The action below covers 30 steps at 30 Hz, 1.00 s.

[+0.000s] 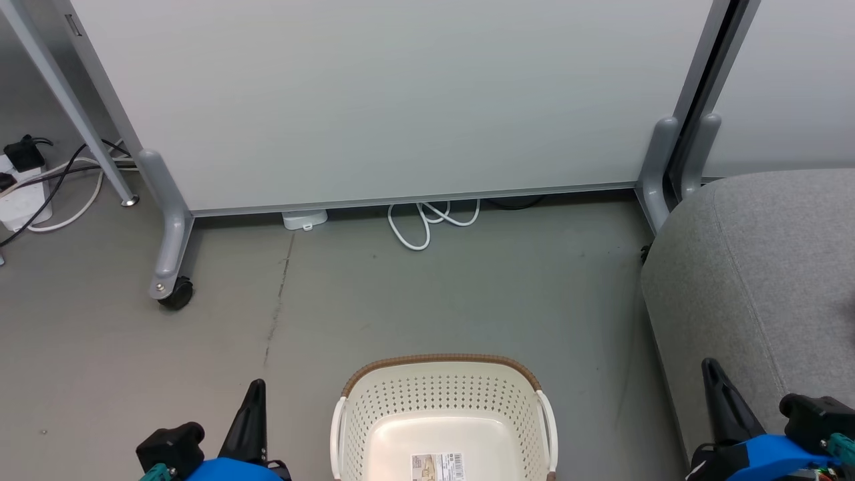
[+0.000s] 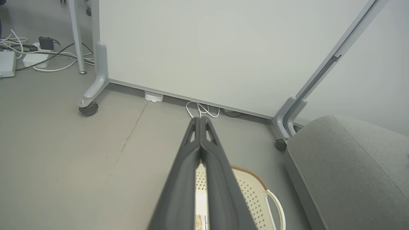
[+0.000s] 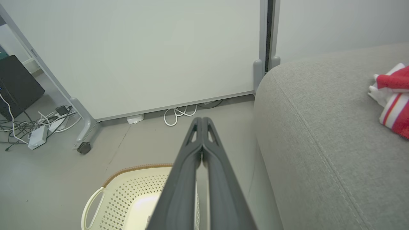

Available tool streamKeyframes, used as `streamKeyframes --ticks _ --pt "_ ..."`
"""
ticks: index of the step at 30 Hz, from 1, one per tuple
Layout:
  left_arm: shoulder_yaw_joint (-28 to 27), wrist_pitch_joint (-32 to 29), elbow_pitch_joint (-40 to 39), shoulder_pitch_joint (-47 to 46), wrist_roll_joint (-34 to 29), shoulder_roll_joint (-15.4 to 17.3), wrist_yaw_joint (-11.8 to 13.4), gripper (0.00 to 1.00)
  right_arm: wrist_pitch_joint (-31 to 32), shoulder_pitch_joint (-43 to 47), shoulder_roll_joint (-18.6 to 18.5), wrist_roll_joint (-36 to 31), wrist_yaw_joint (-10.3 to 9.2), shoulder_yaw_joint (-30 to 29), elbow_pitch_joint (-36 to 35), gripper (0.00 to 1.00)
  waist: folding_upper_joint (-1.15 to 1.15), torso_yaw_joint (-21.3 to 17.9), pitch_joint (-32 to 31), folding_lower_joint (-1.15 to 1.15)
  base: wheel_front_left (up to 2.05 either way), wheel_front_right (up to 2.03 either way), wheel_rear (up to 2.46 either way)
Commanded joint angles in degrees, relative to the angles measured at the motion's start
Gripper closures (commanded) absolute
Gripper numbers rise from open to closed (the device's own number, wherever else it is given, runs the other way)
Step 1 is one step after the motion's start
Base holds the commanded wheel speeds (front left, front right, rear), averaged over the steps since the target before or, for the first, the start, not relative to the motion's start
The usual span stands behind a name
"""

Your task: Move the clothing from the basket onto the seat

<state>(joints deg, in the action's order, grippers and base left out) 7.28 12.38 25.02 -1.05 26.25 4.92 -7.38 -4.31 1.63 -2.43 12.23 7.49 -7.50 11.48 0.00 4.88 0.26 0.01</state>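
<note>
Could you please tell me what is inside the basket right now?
The basket shows a bare floor with a barcode sticker; its near part lies beyond the picture's edge.

Left gripper (image 2: 200,119), right gripper (image 3: 202,119), both with jaws pressed together

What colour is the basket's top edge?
Brown woven-look rim on the cream perforated plastic basket; best in head view.
</note>
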Motion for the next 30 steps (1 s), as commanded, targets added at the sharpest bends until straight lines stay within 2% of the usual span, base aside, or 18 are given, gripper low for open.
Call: streamKeyframes --ticks 1,30 --pt "-0.8 -0.4 -1.3 -1.5 1.8 0.0 0.0 1.00 0.2 -1.3 -0.2 2.3 0.00 0.0 -0.8 1.00 0.00 0.0 0.0 0.00 0.00 0.00 0.00" --pt "-5.6 -7.2 -5.0 -3.1 25.3 -0.7 -0.1 1.00 3.9 -3.8 -0.4 30.8 0.00 0.6 0.1 1.00 0.00 -1.3 0.0 0.00 0.00 0.00 0.00"
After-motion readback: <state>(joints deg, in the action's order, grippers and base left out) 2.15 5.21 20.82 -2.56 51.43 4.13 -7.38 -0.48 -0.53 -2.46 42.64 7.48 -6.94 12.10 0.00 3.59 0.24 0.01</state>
